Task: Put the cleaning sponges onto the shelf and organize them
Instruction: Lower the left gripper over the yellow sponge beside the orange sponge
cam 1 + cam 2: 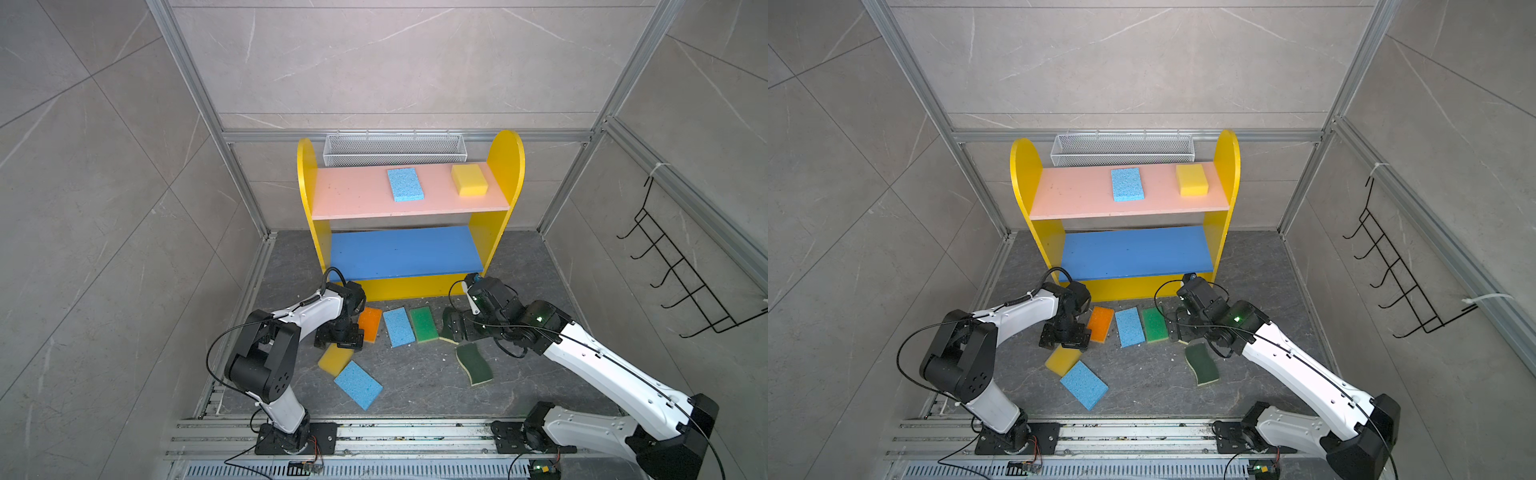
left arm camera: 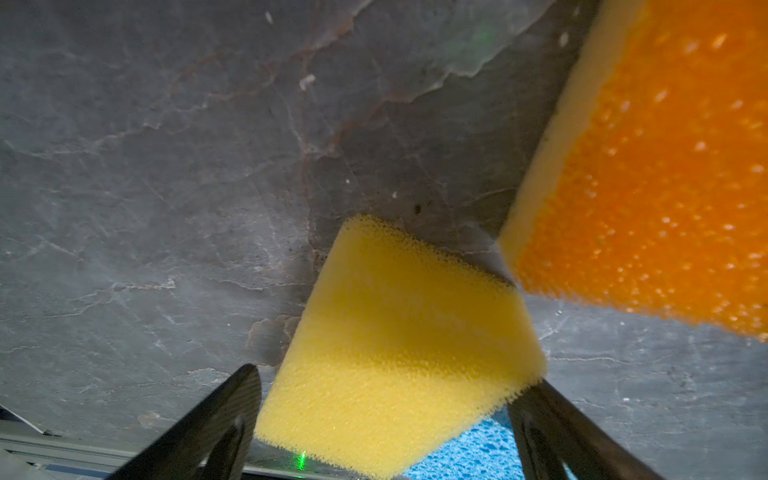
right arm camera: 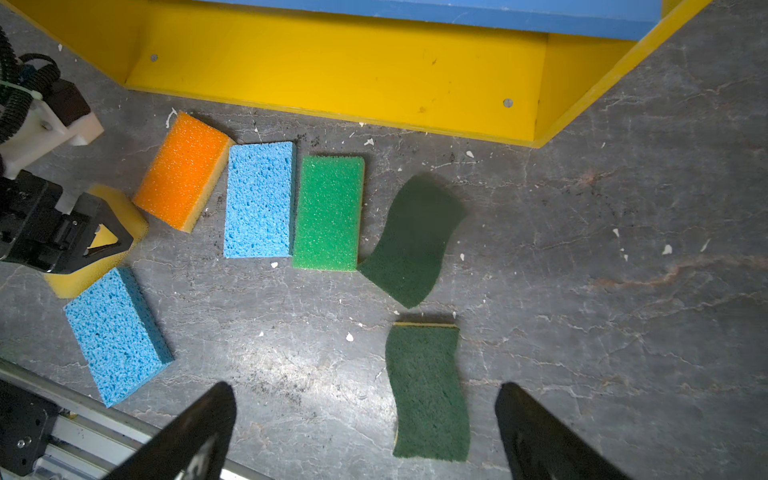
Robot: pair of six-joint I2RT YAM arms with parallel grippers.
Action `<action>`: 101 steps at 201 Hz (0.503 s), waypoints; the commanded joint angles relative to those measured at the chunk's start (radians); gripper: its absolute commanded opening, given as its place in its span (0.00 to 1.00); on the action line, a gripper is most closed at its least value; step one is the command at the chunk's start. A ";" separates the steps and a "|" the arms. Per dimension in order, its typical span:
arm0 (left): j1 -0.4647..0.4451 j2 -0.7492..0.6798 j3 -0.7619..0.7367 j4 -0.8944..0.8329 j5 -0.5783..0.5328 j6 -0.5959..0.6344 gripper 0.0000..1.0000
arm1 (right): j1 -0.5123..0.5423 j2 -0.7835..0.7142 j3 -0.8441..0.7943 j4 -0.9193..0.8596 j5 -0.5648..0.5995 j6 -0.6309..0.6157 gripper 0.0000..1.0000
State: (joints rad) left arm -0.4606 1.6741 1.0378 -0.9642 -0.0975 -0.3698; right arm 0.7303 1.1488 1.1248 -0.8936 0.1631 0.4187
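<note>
Dark grey stone floor [image 1: 415, 399] spreads across the cell, with the shelf [image 1: 505, 166] standing against the back wall. Farthest left, the left gripper [image 2: 395, 378] points down over a thick yellow sponge [image 1: 332, 358] that lies on the floor. Its jaws are spread wide to either side of the sponge (one finger [image 2: 552, 415] touches a corner, the other stands a sliver clear). A slanted light blue sponge [image 1: 358, 384] touches that yellow one on the near side.

Just before the shelf's foot runs a row: orange sponge [image 1: 370, 324], second light blue sponge [image 1: 399, 327] and bright green sponge [image 1: 424, 324], side by side. A wavy dark green sponge [image 3: 411, 241] comes next, at the green one's corner. The other wavy sponge [image 1: 473, 363] lies nearer the rails. The right gripper [image 3: 365, 390] hangs over this wavy pair, jaws fully apart and holding nothing.

On the shelf's pink board [image 1: 353, 195], a third light blue sponge [image 1: 405, 185] lies near the middle. A second yellow sponge [image 1: 469, 179] sits at the right end, well apart from it.
</note>
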 commanded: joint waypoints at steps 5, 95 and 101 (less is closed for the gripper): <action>0.000 0.018 0.018 -0.025 0.010 0.002 0.94 | -0.007 -0.015 -0.010 -0.004 -0.007 -0.006 0.99; 0.000 0.017 0.021 0.084 0.021 -0.094 0.73 | -0.016 -0.034 -0.006 -0.027 0.014 -0.017 0.99; 0.000 0.023 0.027 0.086 0.012 -0.106 0.71 | -0.017 -0.034 -0.007 -0.028 0.015 -0.016 0.99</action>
State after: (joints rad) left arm -0.4606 1.7100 1.0325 -0.9100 -0.0769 -0.4183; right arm 0.7200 1.1336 1.1225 -0.8959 0.1600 0.4152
